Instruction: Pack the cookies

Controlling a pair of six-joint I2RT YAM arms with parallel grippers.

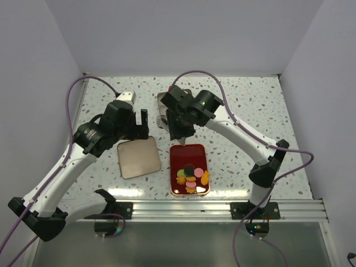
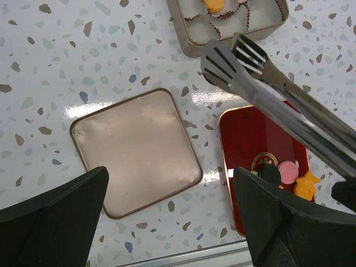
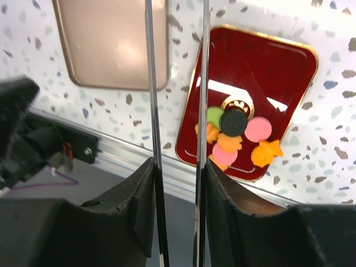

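The right hand (image 3: 178,167) grips the tongs (image 3: 151,83), fingers pressed on the 2 blades. The left hand (image 2: 169,194) gapes wide above the lid (image 1: 138,157), holding nothing. The cookies (image 1: 192,177) cluster at the near end of the tray (image 1: 187,153). 1 orange cookie (image 2: 214,5) lies in the box (image 2: 186,39).

2 arms in the top view. Left arm runs from lower left up toward centre; left gripper (image 1: 140,123) has its jaws spread wide, nothing between them, and its fingers (image 2: 61,222) fill the wrist view's lower corners. Right arm bends at lower right and reaches up-left to centre; right gripper (image 3: 178,181) points down, its fingers (image 3: 136,194) clamped on the tongs (image 3: 151,83).
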